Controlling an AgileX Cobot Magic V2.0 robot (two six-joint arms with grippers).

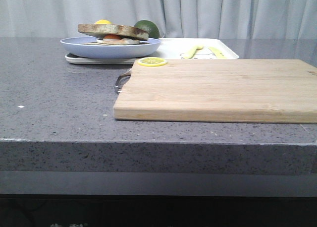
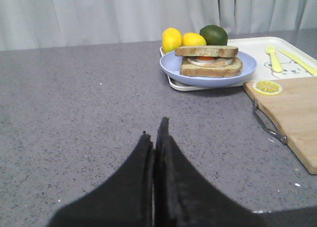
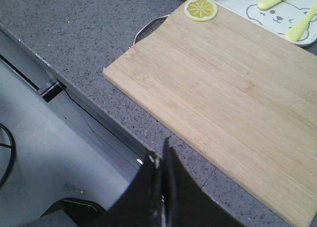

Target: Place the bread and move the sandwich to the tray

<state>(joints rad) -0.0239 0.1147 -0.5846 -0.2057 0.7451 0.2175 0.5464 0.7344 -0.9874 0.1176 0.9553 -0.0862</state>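
Egg-filled sandwich on blue plate atop white tray; both end effectors pressed together, empty.

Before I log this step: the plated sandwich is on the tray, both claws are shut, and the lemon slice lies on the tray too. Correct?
Not quite: the lemon slice lies on the wooden cutting board's corner, as the front view shows. The sandwich is on the tray; both claws are shut.

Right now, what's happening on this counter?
Nothing is being handled. The sandwich sits finished on its blue plate, which rests on the left end of the white tray. The left gripper and right gripper are both shut and holding nothing, well back from it. The cutting board carries only a lemon slice.
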